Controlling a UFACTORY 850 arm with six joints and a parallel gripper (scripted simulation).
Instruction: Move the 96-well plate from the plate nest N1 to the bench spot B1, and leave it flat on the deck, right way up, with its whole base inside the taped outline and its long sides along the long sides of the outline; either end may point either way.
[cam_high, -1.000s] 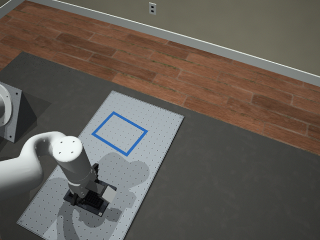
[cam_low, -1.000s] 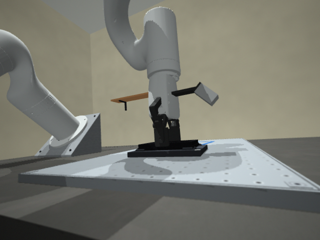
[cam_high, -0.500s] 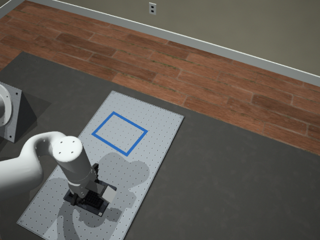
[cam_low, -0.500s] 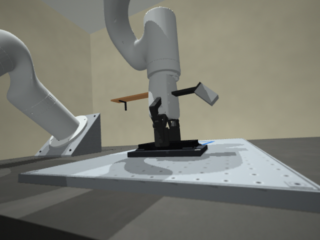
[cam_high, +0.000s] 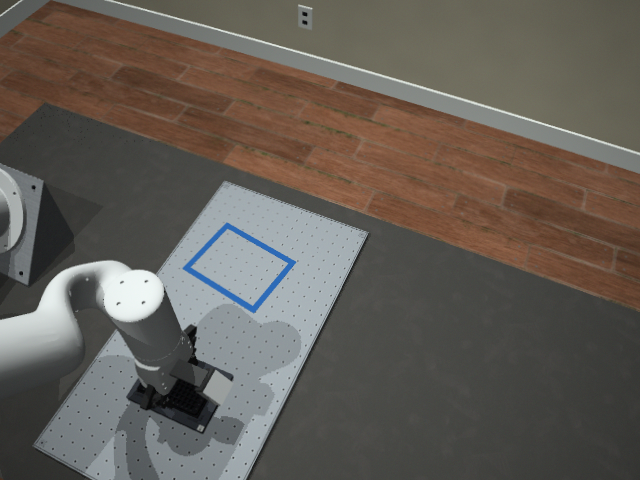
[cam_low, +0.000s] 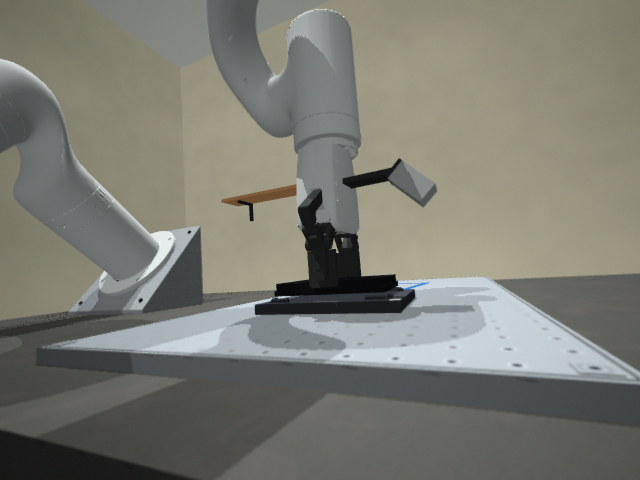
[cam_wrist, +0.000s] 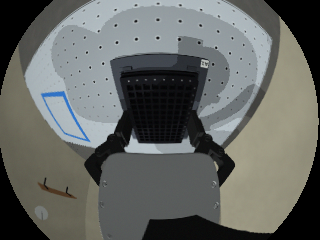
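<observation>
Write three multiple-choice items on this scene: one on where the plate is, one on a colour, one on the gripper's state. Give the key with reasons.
1. Where is the black 96-well plate?
A. inside the taped outline
B. at the black plate nest
C. on the floor

2. What colour is the rectangular taped outline?
A. blue
B. red
C. yellow

3. What is the gripper doing?
A. open above the outline
B. shut on nothing
C. shut on the plate

Key: B, the plate is over the nest; A, blue tape; C, the fingers flank the plate's sides.
</observation>
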